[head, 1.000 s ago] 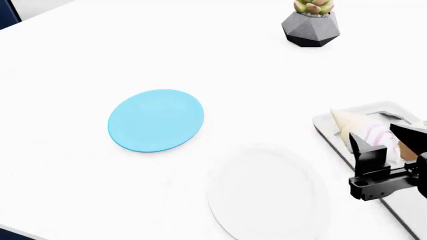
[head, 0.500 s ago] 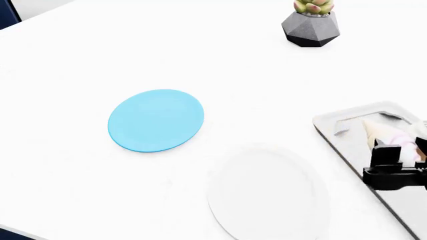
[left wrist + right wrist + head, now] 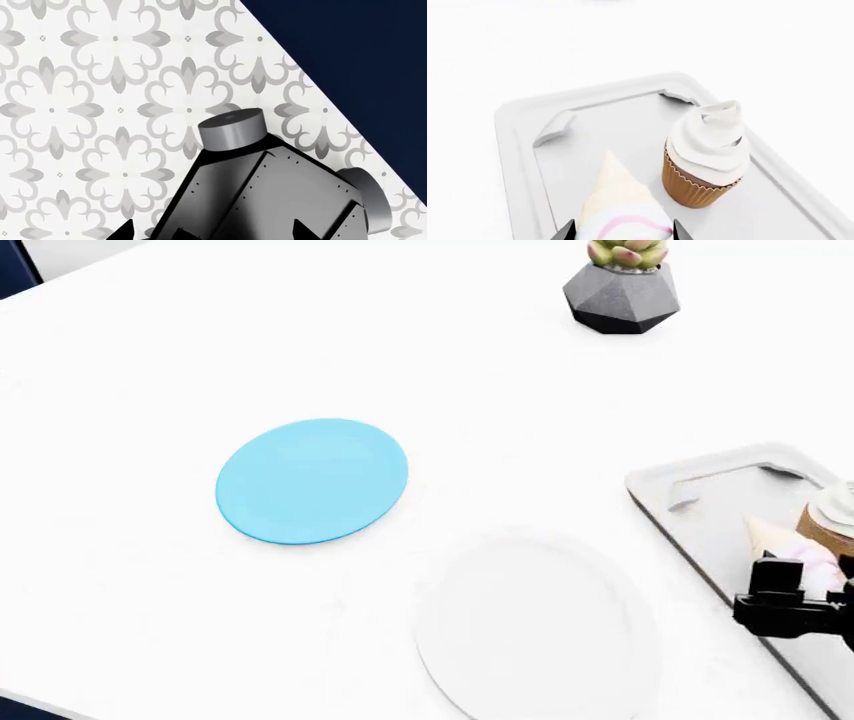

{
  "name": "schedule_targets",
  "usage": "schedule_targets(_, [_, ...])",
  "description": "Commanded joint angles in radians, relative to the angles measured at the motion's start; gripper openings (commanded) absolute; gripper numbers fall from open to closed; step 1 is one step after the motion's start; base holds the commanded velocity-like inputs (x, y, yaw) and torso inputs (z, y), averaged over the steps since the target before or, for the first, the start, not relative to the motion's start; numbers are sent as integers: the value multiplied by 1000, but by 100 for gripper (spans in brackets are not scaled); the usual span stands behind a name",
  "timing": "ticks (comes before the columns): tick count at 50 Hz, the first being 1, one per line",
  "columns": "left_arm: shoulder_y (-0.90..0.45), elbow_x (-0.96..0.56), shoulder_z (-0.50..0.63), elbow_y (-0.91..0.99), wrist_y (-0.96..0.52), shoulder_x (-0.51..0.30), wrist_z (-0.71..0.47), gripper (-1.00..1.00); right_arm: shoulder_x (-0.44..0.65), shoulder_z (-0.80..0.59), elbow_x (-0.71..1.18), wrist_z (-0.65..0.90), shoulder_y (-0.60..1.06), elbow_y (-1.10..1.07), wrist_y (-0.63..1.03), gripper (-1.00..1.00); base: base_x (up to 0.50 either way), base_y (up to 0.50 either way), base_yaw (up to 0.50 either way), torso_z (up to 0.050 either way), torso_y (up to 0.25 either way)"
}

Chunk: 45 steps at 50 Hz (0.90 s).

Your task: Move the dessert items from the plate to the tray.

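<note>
Gripping the cone-shaped sweet (image 3: 620,205) between my right gripper's (image 3: 620,234) two dark fingertips, I hold it over the tray (image 3: 517,150) with its cream tip pointing toward the far short end; its pink-striped top runs off the wrist picture's edge, so I cannot tell whether it touches the tray floor. Just beside it the cupcake (image 3: 707,155) stands upright on the tray, white frosting above its brown wrapper. From the head view, the tray's near end and the cupcake's right side are cut off. Next to the tray lies the white plate (image 3: 534,625), beyond it a blue plate (image 3: 311,480) and a potted succulent (image 3: 621,285). My left gripper shows only two dark tips at the picture's bottom edge, so I cannot tell how its jaws stand.
</note>
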Motion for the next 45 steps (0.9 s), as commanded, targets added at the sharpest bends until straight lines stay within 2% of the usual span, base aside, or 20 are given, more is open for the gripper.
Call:
schedule_targets(1, [3, -1, 1, 0, 4, 1, 0, 100, 0, -4, -36, -40, 4, 75, -4, -100, 0, 0, 0, 0, 0])
schedule_targets(15, [4, 0, 0, 0, 7, 0, 1, 100, 0, -50, -49, -99, -50, 113, -85, -100, 0, 0, 0, 0, 0])
schedule_targets(16, [5, 0, 0, 0, 7, 0, 1, 100, 0, -60, -53, -108, -60, 113, -96, 100, 0, 0, 0, 0, 0])
schedule_targets(32, [4, -1, -7, 0, 17, -2, 6, 100, 0, -31, -56, -127, -40, 118, -96, 100, 0, 0, 0, 0, 0])
schedule_targets(45, [7, -1, -16, 0, 22, -1, 7, 100, 0, 167, 32, -76, 148, 111, 166, 100, 0, 0, 0, 0, 0])
